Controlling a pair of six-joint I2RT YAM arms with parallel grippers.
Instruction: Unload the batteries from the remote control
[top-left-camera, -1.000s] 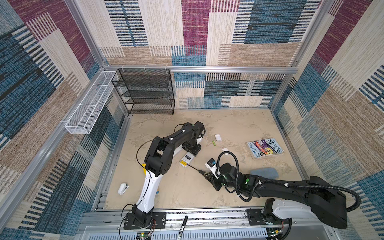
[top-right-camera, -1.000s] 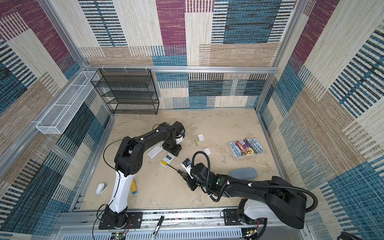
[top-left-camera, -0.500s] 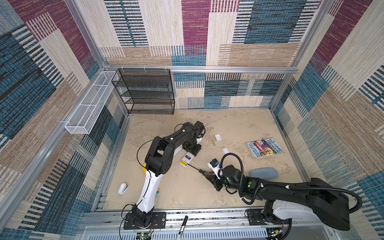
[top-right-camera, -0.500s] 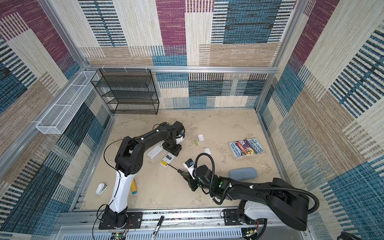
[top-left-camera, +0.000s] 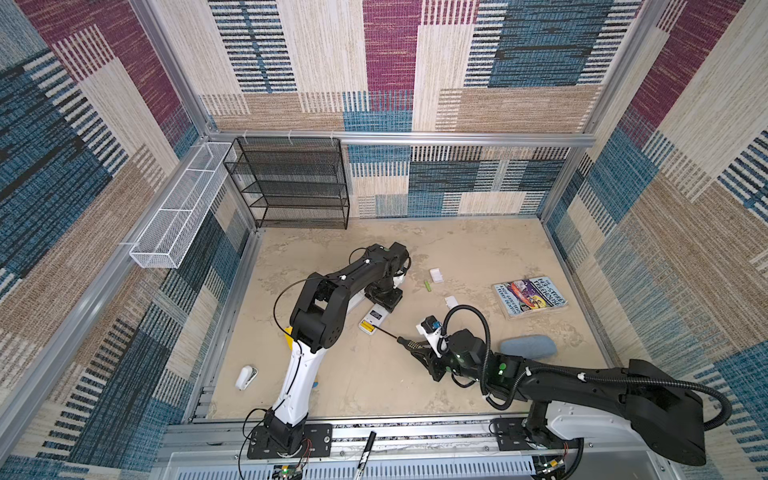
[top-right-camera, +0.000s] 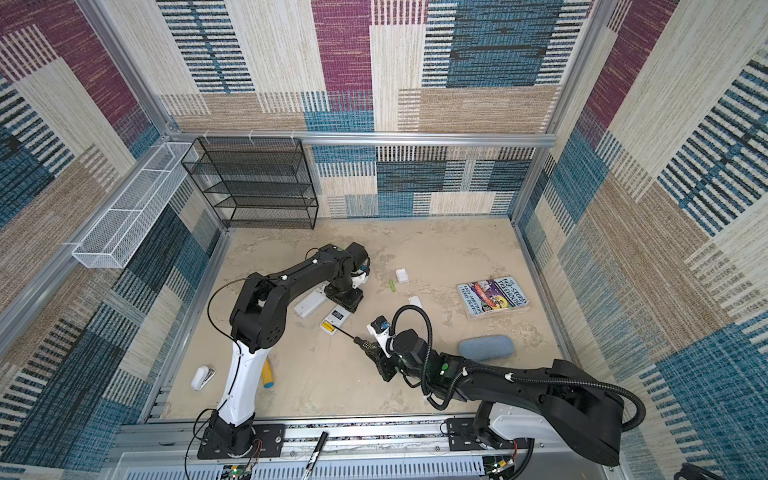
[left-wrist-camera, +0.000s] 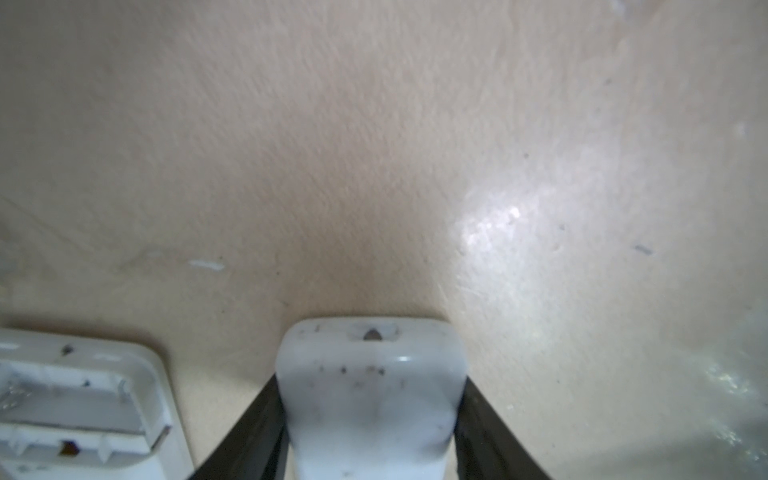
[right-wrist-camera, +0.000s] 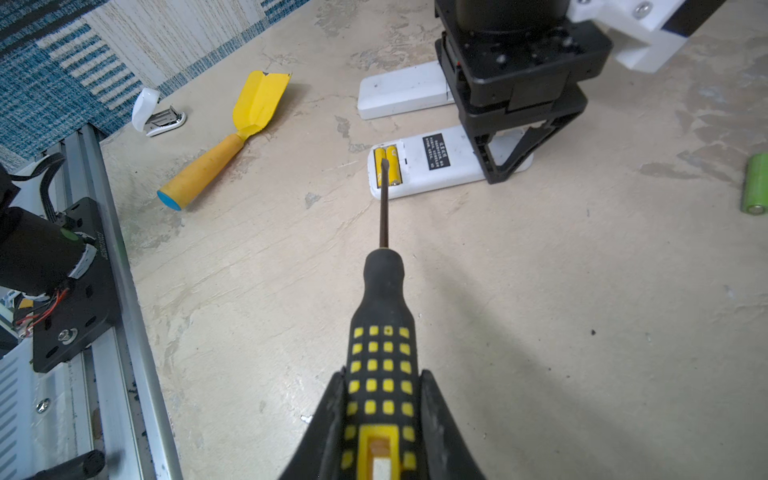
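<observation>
Nearest the robot's base, the right end effector (right-wrist-camera: 380, 399) is clenched on the black-and-yellow handle of a screwdriver (right-wrist-camera: 384, 291), which points away from the arm, low over the beige counter (top-left-camera: 374, 386). To the left of it a yellow trowel (right-wrist-camera: 232, 137) and a white stapler (right-wrist-camera: 156, 112) lie near the counter's front edge.

The screwdriver's tip sits over the two yellow batteries (right-wrist-camera: 387, 165), which lie side by side in the open compartment at the near end of a white remote (right-wrist-camera: 453, 162). Whether the tip touches them cannot be told. The remote lies back side up, with a black label on it. At its far end the left end effector (right-wrist-camera: 509, 158) comes down from above, one finger on each side, grasping the remote against the counter.

Just beyond, a second remote (right-wrist-camera: 403, 95) lies flat beside the first, its compartment open in the left wrist view. Farther right a single green battery (top-left-camera: 427, 285) lies loose on the counter, apart from both remotes, with a small white cover (top-left-camera: 436, 275) near it. A book (top-left-camera: 530, 296) lies to the right, and a black mesh shelf (top-left-camera: 291, 183) stands against the back wall.
</observation>
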